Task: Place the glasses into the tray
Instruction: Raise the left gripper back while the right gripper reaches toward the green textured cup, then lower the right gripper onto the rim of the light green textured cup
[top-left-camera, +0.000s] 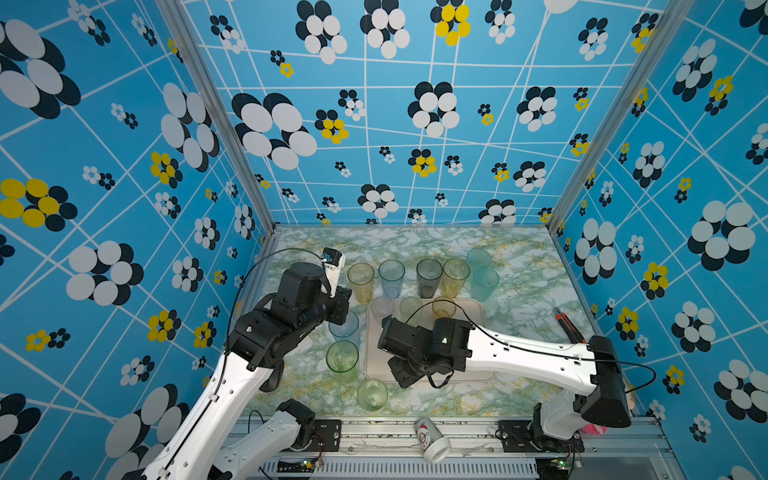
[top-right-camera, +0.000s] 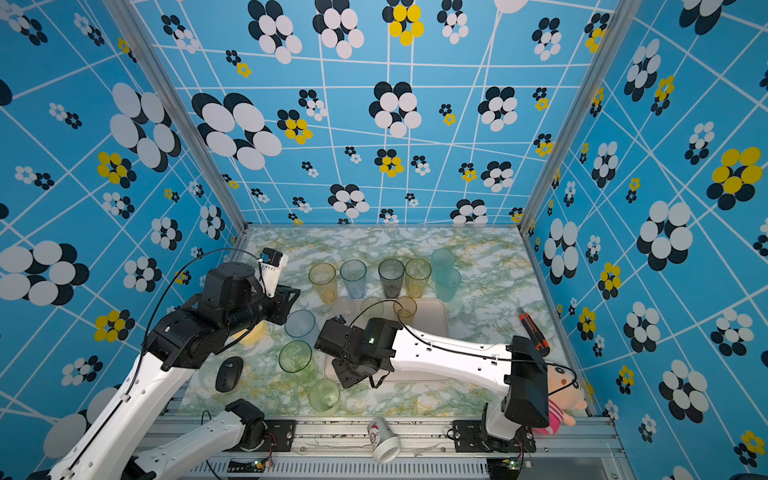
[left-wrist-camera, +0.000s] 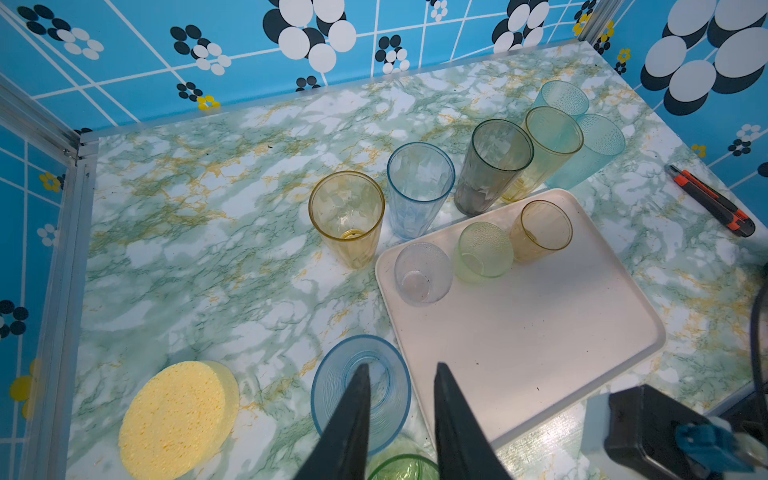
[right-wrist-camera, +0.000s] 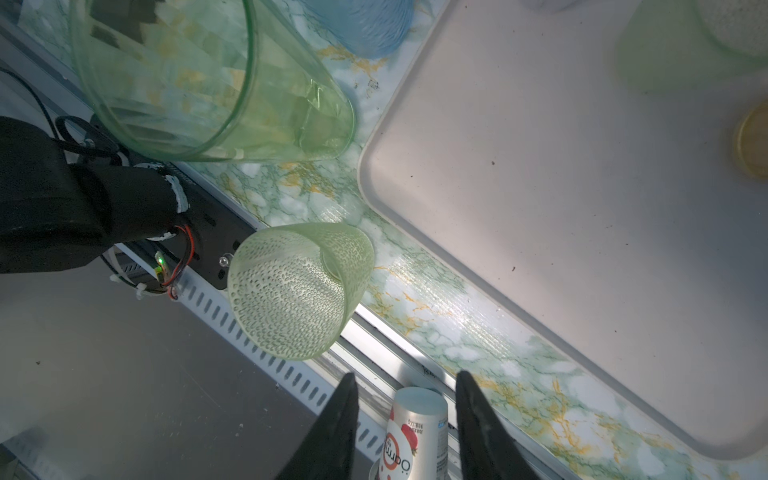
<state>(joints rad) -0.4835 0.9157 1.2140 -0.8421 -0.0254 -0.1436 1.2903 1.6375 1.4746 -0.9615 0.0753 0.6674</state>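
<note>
- The twelve glasses all stand upright, long axis vertical and mouths up.
- Six tall ones form a row on the table (top-left-camera: 523, 266) behind the tray (top-left-camera: 478, 309). From the left in both top views they are the tall amber glass (top-left-camera: 360, 282), the tall blue glass (top-left-camera: 391, 277), the smoky grey glass (top-left-camera: 429, 277) and the yellow-amber glass (top-left-camera: 456, 277). Last come two teal glasses (top-left-camera: 484, 284), one close behind the other.
- The tray lies flat with its edges square to the table's edges; I cannot tell which side is the longer.
- Three short glasses stand in a line along the tray's back rim: the clear short glass (left-wrist-camera: 423, 274), the pale-green short glass (left-wrist-camera: 484, 251) and the short amber glass (left-wrist-camera: 542, 230).
- Three more stand on the table left of the tray. The ribbed blue glass (left-wrist-camera: 360, 395) is just beside the tray's rim and the tall green glass (top-left-camera: 342, 360) is nearer the front. The dotted green glass (right-wrist-camera: 299, 291) is at the table's front edge.
- The left arm rises from the front left, bends at the elbow and holds its wrist above the ribbed blue glass.
- The left gripper (left-wrist-camera: 401, 368) points at a slant with a narrow gap between its jaws and holds nothing. One finger hangs over the glass's mouth and the other is outside its rim, on the tray side. Whether either touches, I cannot tell.
- The right arm's white forearm reaches leftward over the tray's front half.
- The right gripper (right-wrist-camera: 406, 376) points toward the table's front edge with its jaws moderately apart and empty, near the dotted green glass but apart from it.
- A paper cup (right-wrist-camera: 419, 432) lying on the front rail shows through the gap between the right jaws.
</note>
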